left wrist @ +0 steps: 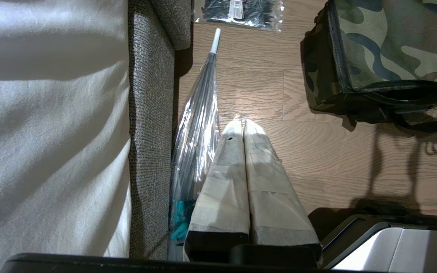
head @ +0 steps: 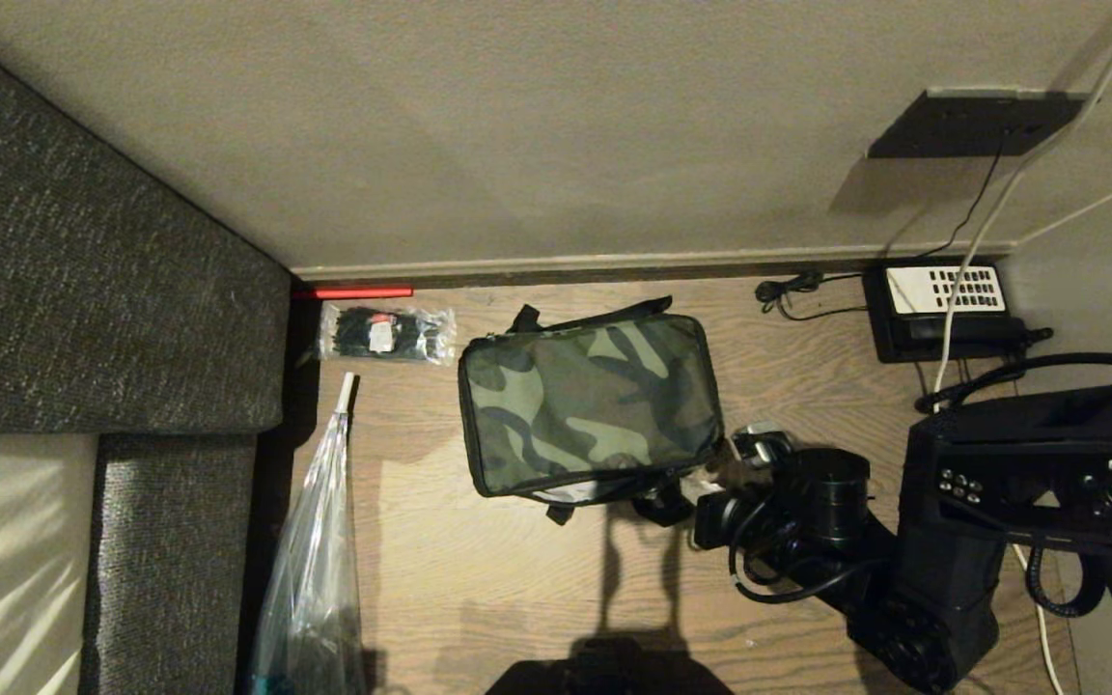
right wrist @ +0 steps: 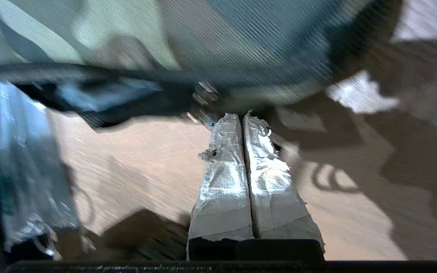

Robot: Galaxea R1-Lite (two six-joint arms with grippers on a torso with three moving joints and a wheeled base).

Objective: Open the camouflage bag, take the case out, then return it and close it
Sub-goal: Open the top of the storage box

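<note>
Black right arm w/ looped black cables; fingers wrapped in pale tape.

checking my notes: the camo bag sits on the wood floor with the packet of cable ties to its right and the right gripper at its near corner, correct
Not quite: in the head view the packet of cable ties lies to the left of the camouflage bag, not right. The bag is on the wood floor, with the right gripper at its near corner.

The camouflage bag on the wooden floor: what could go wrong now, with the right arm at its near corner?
1. The right gripper, jaws shut, sits at the green-brown camouflage fabric bag's near right corner; a pull may drag the whole bag rather than run the zipper.
2. The bag could slide toward the clear packet of black cable ties.
3. The clear folded umbrella lies nearby and might catch.
</note>
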